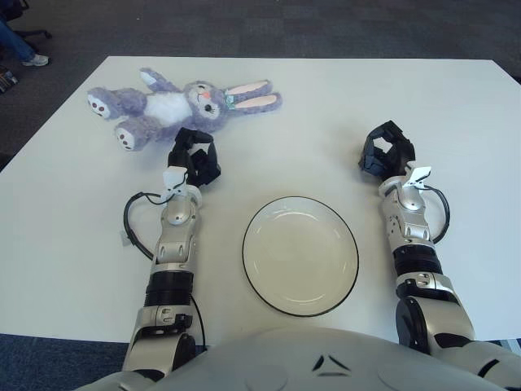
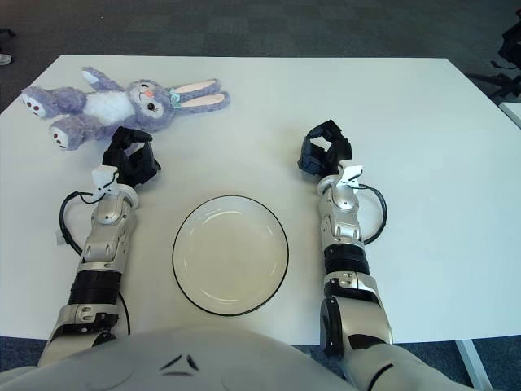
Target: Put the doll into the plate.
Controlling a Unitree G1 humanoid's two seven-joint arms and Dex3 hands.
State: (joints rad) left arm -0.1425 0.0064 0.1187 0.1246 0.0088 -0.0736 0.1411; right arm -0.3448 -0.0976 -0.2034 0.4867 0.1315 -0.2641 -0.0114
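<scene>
A purple and white bunny doll [image 1: 183,104] lies on its back at the far left of the white table, ears pointing right. The white plate with a dark rim [image 1: 300,254] sits near the front middle, with nothing in it. My left hand [image 1: 195,156] is just in front of the doll's body, a short gap away, fingers loosely curled around nothing. To the right of the plate and a little farther back, my right hand [image 1: 386,151] shows the same relaxed curl and holds nothing.
The white table [image 1: 342,114] ends at a dark carpeted floor on all sides. A black cable [image 1: 130,216] loops off my left forearm. A person's shoe [image 1: 34,59] shows on the floor at the far left.
</scene>
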